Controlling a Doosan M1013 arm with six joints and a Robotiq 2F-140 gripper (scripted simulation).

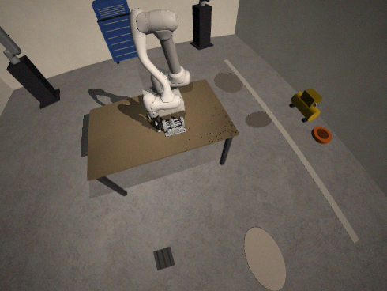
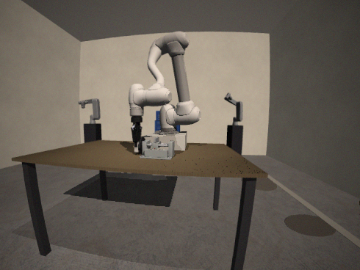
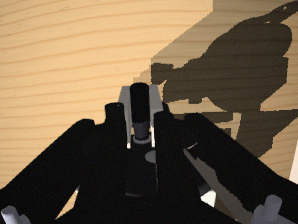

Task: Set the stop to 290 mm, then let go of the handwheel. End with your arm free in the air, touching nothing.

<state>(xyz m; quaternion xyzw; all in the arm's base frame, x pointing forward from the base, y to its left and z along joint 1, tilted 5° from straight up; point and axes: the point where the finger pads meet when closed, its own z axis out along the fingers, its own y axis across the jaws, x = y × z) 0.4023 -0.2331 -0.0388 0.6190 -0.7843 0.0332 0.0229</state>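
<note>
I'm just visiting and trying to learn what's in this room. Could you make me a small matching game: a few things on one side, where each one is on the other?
Things:
1. gripper
2. blue cabinet
3. orange bowl
4. stop fixture

Places:
A. on the floor beside the yellow machine
B. against the back wall
C. on the table, at the arm's foot
D. closed on the handwheel crank

Pairs: 1-D, 2-B, 3-A, 4-C

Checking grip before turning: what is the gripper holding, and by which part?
The gripper is shut on the handwheel, by its level black crank pin.
</note>
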